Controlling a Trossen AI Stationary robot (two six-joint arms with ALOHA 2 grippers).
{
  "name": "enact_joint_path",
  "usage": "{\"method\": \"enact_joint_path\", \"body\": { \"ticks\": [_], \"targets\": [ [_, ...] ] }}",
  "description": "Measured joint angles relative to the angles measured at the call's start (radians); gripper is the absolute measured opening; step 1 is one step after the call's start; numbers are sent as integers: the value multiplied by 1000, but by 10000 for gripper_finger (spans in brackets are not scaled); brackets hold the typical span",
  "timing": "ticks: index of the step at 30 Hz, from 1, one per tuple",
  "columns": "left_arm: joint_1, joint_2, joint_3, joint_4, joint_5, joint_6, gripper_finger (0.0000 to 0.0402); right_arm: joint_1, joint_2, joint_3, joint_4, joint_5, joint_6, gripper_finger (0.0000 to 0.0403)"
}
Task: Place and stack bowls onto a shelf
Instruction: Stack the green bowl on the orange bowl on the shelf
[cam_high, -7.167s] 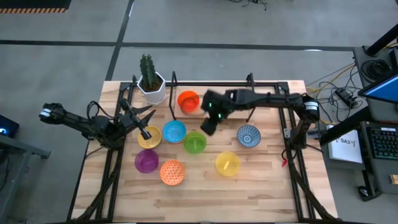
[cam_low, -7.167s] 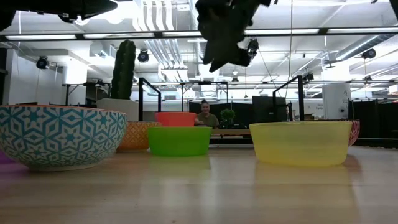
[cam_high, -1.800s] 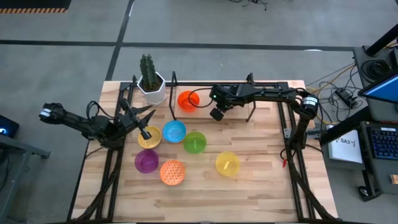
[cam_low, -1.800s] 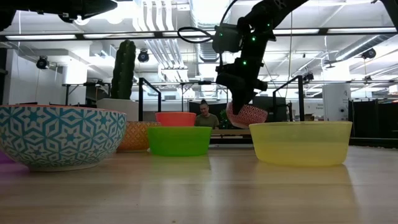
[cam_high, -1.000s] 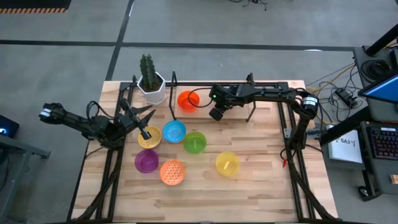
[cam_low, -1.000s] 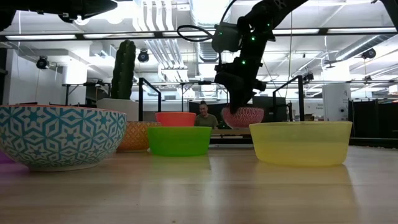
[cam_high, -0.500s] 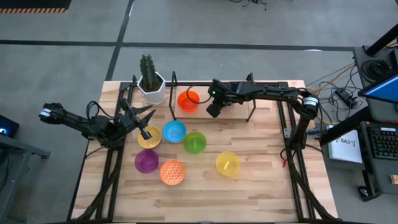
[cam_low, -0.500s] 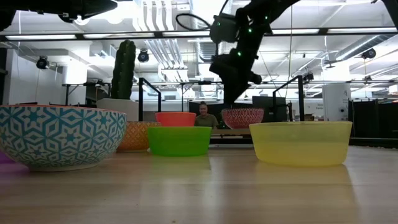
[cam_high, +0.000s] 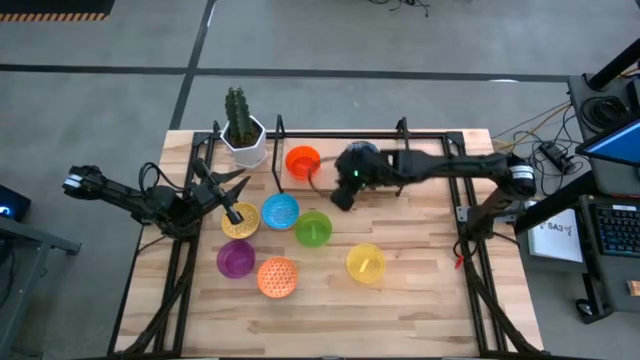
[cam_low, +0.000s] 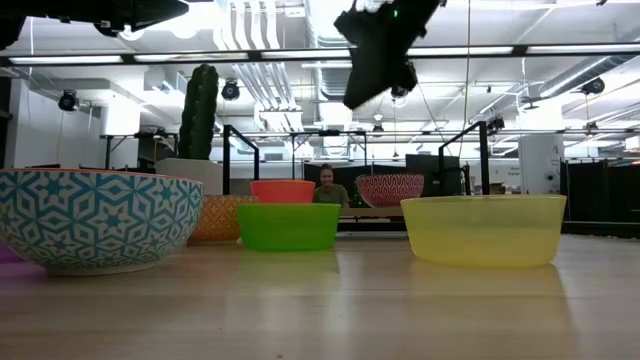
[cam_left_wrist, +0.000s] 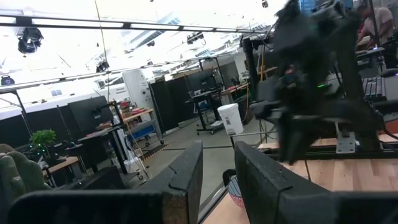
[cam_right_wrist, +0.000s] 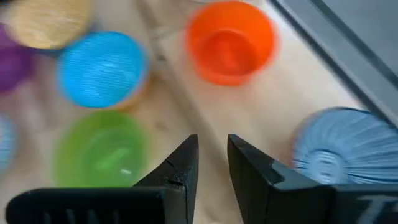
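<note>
Two bowls sit on the shelf (cam_high: 400, 131) at upper centre: red-orange bowl (cam_high: 302, 161) and blue-white bowl (cam_high: 360, 155). Six wait on the worktop (cam_high: 420, 290) (lower centre). Right claw (cam_high: 340, 197) hovers released, empty; left claw (cam_high: 236, 214) nearly clenched, idle.

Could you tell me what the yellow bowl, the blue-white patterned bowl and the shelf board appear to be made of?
The yellow bowl looks like translucent plastic: light glows through its wall. The blue-white patterned bowl looks like glazed ceramic, opaque with a crisp printed star pattern, though melamine is possible. The shelf board looks like light unfinished wood, pale and matte.
</note>
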Motion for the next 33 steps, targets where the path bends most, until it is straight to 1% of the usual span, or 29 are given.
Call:
{"method": "enact_joint_path", "body": {
  "ticks": [6, 9, 12, 20, 24, 27, 33],
  "targets": [
    [0, 1, 0, 2, 0, 0, 77, 128, 19, -5, 82, 10, 69, 63],
    [0, 1, 0, 4, 0, 0, 77, 163, 45, -5, 123, 17, 124, 65],
    [0, 0, 0, 8, 0, 0, 77, 181, 79, -6, 152, 21, 215, 75],
    [0, 2, 0, 8, 0, 0, 77, 184, 191, -6, 127, 16, 426, 113],
    [0, 4, 0, 7, 0, 0, 77, 172, 237, -6, 79, 15, 510, 119],
    [0, 5, 0, 7, 0, 0, 77, 164, 270, -6, 66, 16, 542, 120],
    [0, 5, 0, 6, 0, 0, 77, 148, 325, 1, 68, 16, 551, 119]
  ]
}}
